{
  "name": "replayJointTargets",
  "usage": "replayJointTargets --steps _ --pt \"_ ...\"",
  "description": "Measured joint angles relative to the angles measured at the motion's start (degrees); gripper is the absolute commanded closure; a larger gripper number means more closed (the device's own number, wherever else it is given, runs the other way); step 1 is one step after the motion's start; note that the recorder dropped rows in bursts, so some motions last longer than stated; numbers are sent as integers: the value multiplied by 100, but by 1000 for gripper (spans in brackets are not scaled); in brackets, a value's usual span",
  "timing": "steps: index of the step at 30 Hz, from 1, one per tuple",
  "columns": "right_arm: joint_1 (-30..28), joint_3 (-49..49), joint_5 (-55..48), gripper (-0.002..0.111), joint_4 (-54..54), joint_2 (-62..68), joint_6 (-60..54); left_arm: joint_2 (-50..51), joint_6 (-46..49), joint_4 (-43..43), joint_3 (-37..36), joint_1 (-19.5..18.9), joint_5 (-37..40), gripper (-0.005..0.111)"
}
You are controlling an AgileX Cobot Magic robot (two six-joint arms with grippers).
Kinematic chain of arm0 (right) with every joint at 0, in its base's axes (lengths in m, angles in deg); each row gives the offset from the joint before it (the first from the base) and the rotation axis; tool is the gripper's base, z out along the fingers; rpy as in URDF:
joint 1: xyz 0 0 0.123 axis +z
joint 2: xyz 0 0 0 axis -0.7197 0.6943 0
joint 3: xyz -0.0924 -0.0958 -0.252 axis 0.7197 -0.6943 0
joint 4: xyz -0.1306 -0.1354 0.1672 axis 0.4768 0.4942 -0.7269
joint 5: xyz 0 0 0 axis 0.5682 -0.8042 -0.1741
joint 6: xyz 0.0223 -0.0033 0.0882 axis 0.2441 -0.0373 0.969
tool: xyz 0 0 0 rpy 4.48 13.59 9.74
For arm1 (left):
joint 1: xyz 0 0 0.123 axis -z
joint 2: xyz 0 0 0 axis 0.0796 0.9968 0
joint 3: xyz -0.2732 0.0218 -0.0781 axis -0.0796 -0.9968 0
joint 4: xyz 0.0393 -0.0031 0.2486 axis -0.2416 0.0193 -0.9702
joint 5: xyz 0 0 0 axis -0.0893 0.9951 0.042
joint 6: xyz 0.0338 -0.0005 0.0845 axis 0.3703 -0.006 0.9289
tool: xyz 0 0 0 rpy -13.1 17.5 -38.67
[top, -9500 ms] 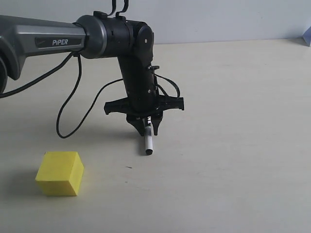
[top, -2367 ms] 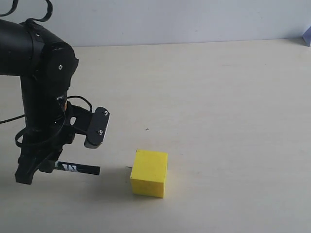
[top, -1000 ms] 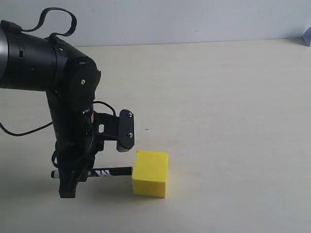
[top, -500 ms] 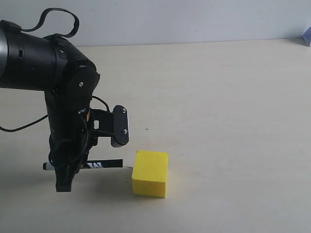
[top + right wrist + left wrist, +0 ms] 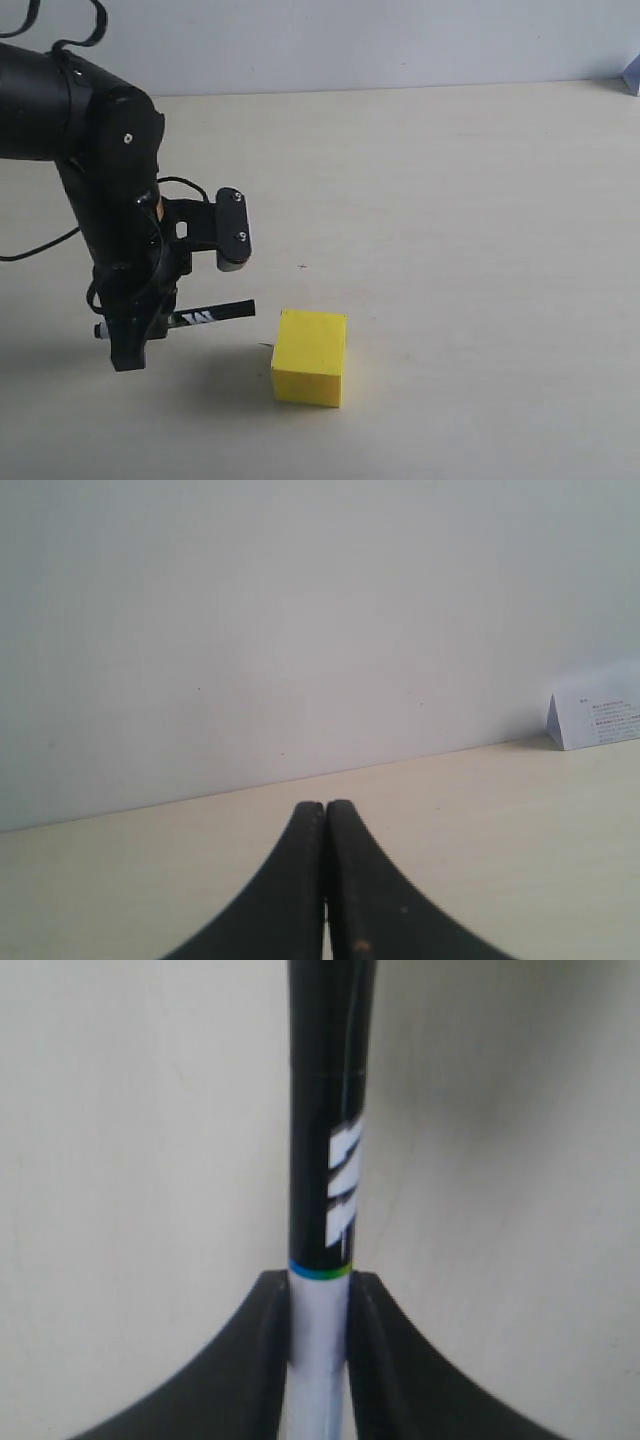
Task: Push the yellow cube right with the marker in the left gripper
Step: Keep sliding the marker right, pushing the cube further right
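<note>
The yellow cube (image 5: 310, 357) rests on the table at lower centre of the exterior view. To its left, my left gripper (image 5: 140, 330) is shut on the marker (image 5: 205, 316), which lies roughly level with its black lettered cap pointing right toward the cube. The cap tip hangs a little left of and above the cube's top left edge, not touching it. In the left wrist view the black fingers (image 5: 255, 1350) clamp the marker (image 5: 330, 1180) by its white barrel; the cube is out of that view. My right gripper (image 5: 325, 815) is shut on nothing and faces the wall.
The beige table (image 5: 450, 220) stretches right of the cube. A black cable (image 5: 40, 245) loops off the left arm. A small white printed card (image 5: 595, 718) stands at the table's far edge by the wall.
The left gripper has drawn back left and risen with the marker, whose tip has left the cube's side. The cube sits far right of where it lay 9.5 s ago.
</note>
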Motion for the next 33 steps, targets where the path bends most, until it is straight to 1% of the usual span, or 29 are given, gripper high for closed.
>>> replayJointTargets --steps 11,15,20,26,33 --pt "0 0 0 108 0 0 0 -11 767 -35 -106 -29 -51 107" --pt "0 0 0 108 0 0 0 -11 1320 -35 -160 -29 -62 107" --pt "0 0 0 108 0 0 0 -11 1717 319 -199 -29 -248 107" --pt "0 0 0 108 0 0 0 11 1641 319 -199 -29 -317 107" --pt "0 0 0 108 0 0 0 183 1283 12 -199 -29 8 107"
